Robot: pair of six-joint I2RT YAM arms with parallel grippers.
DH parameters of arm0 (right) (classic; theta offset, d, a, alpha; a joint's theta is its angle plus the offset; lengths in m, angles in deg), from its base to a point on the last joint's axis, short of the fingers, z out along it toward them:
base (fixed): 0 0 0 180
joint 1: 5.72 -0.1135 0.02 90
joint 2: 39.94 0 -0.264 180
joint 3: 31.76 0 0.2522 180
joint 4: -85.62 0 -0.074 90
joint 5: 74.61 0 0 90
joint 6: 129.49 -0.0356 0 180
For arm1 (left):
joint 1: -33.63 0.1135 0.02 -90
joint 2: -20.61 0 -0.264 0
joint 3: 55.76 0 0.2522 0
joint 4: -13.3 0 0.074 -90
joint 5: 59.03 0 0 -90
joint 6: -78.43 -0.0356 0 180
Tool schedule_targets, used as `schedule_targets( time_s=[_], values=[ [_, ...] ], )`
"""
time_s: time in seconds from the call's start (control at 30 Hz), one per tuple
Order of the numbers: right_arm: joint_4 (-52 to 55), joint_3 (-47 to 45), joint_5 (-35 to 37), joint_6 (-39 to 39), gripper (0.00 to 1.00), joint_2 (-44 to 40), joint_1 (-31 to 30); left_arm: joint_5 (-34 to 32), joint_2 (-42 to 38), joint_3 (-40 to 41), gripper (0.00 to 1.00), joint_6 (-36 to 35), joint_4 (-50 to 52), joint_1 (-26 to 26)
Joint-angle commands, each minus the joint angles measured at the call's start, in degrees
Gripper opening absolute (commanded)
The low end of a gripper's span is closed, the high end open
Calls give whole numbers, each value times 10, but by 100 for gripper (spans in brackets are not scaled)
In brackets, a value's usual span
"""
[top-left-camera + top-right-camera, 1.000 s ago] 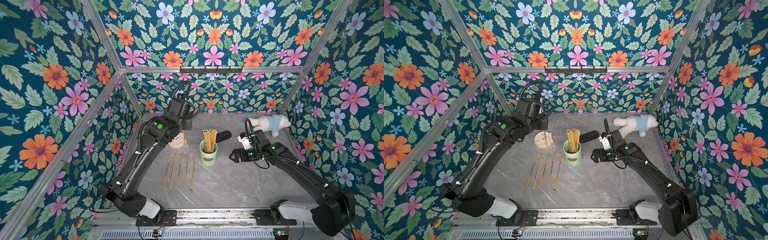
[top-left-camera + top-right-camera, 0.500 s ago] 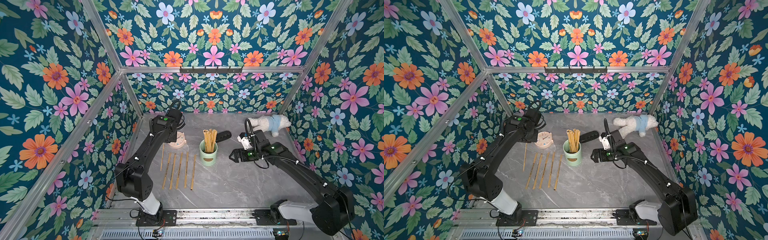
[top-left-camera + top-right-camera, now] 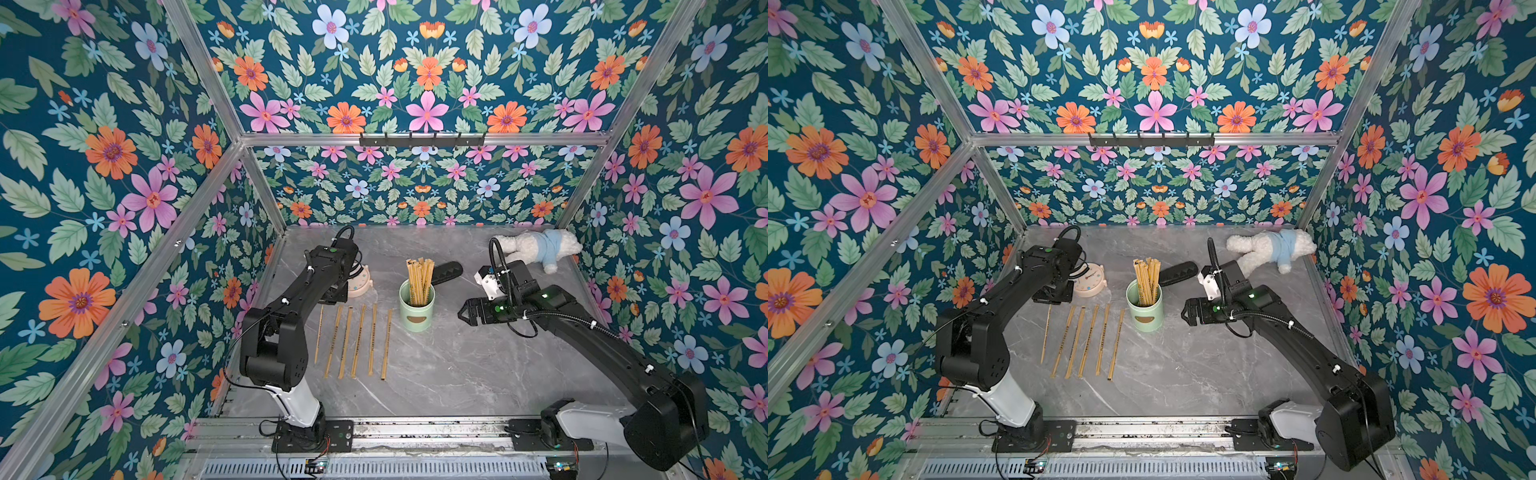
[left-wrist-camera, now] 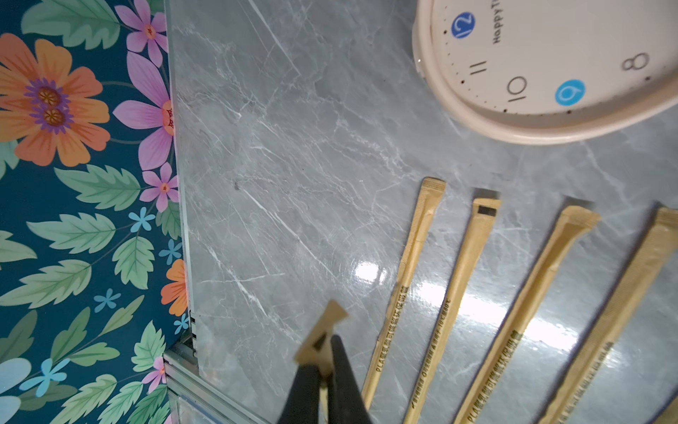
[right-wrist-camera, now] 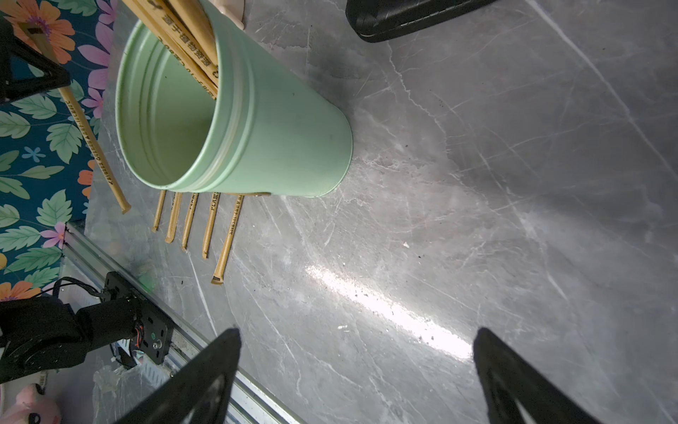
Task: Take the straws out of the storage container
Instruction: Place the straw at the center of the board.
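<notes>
Left wrist view: grey marbled tabletop (image 4: 293, 147) bearing straws (image 4: 405, 279) meets floral wall (image 4: 73, 191)

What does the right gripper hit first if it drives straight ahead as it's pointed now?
Most likely the storage container: the right gripper, open, points at its side, nothing between them. Height unclear.

Grey, white-veined marble tabletop (image 3: 457, 365). Five paper-wrapped straws (image 3: 359, 340) lie flat on it in a near-parallel row, each apart from the next, left of centre. Just right of the row stands the mint-green storage container (image 3: 417, 318), upright. Behind the row rests a round pinkish clock (image 3: 362, 286). Behind the container lies a black case (image 3: 448, 272), and a white plush toy (image 3: 536, 249) lies in the far right corner.
</notes>
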Motion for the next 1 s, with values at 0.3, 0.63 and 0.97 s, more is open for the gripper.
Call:
schedule_targets(
  time_s=[0.3,0.63,0.97],
  values=[
    [-4,-1,-4,0,99,-1,0,10,16,51,8,-4,-53,13],
    [-5,-1,-4,0,99,5,-1,14,36,55,8,-7,-74,18],
    [-5,-1,-3,1,99,9,0,17,55,58,9,-10,-89,22]
  ],
)
